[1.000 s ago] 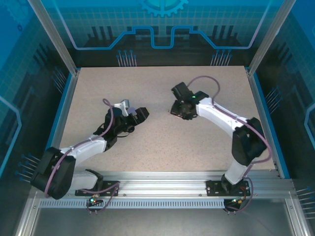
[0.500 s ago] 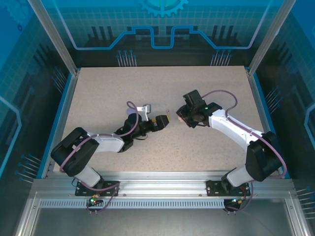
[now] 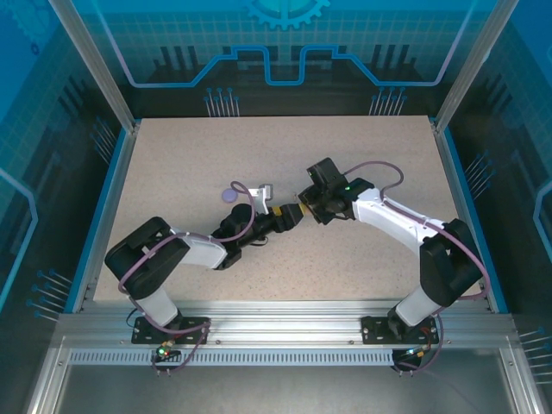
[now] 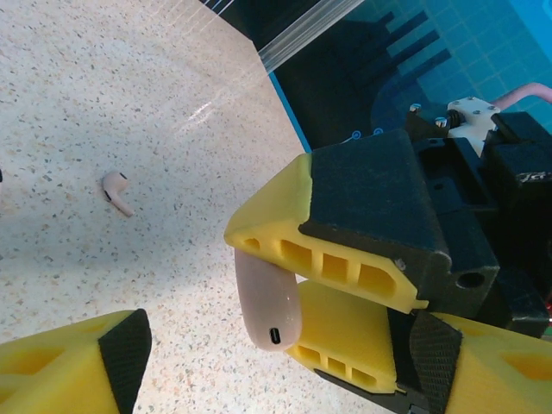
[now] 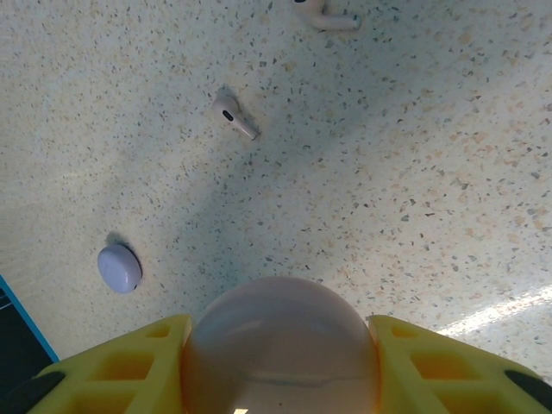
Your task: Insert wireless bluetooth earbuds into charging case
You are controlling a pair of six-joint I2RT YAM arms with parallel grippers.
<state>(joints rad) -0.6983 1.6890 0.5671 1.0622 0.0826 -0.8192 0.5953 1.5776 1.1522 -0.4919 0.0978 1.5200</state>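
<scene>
While the right gripper (image 5: 280,384) is pinching the pink case (image 5: 280,332) at the frame's bottom centre, the left gripper (image 3: 288,214) is standing spread just beside it. Farther up, one pink earbud (image 5: 235,115) is lying upper left of centre and another earbud (image 5: 326,15) at the top edge, both on the table (image 5: 414,172).

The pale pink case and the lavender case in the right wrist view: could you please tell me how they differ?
The pale pink case is clamped in the right gripper; the lavender case lies free on the table. The pale pink case is a pinkish cream, the lavender case a pale violet. Both are smooth and rounded.
</scene>
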